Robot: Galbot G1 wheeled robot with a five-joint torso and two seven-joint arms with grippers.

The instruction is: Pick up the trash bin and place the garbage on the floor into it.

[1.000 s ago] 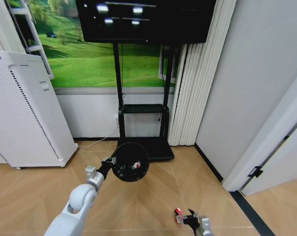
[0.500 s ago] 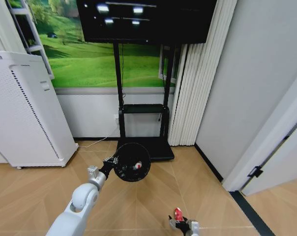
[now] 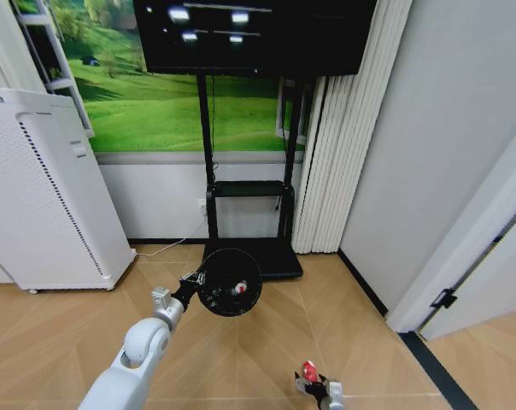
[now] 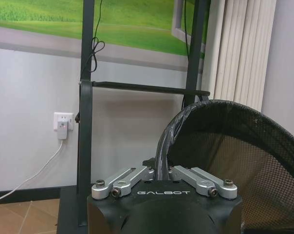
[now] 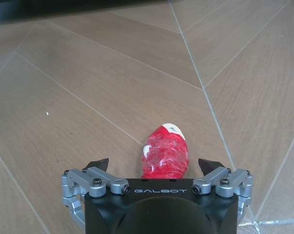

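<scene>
Trash bin point(image 3: 229, 283): round black mesh wastebasket, held off the floor point(image 3: 61, 333) and tilted with its mouth toward the camera; 1 red-and-white item lies inside. Garbage point(image 5: 165, 153): 1 crumpled red-and-white scrap, lying on the tan herringbone parquet near the lower frame edge

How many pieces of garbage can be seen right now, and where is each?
2: a red-and-white piece inside the trash bin held by the left pincer, and a red piece between the right pincer's open fingers. More may be hidden.

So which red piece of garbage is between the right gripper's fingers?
The red crumpled scrap, between the open right gripper's fingertips above the floor; the other red scrap lies inside the bin.
</scene>
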